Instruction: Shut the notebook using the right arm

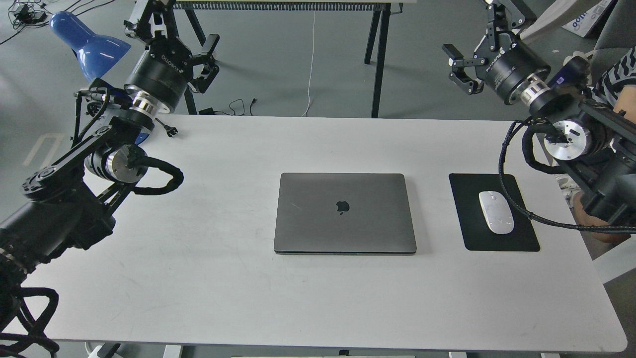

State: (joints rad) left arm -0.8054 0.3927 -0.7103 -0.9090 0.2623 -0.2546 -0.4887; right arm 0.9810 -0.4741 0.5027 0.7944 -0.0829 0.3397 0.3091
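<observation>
Notebook (pixel 345 213): lid flat down, logo up, lying mid-table and square to the near edge; from my seat the closing looks done, with only a thin seam showing along the front.
Table (pixel 198 298): white top, wide bare stretches in front of and to the left of the notebook; far edge runs just under both raised arms, near edge close to my view's bottom.
Right arm (pixel 571 129): lifted above the far right corner, well apart from the notebook; its braided cable droops across the mouse pad's right side.
Left arm (pixel 99 164): parked at the far left beside the blue lamp (pixel 89 47), clear of everything on the table.
Mouse pad (pixel 492 211): black, just to the right of the notebook, with a gap between them; it narrows my room on that side.
Right gripper (pixel 459 69): fingers spread, holding nothing.
Left gripper (pixel 208 62): fingers apart, empty.
Mouse (pixel 495 211): white, on the pad, near the hanging cable.
Remaining: I judge nothing beyond keeping the right arm clear.
</observation>
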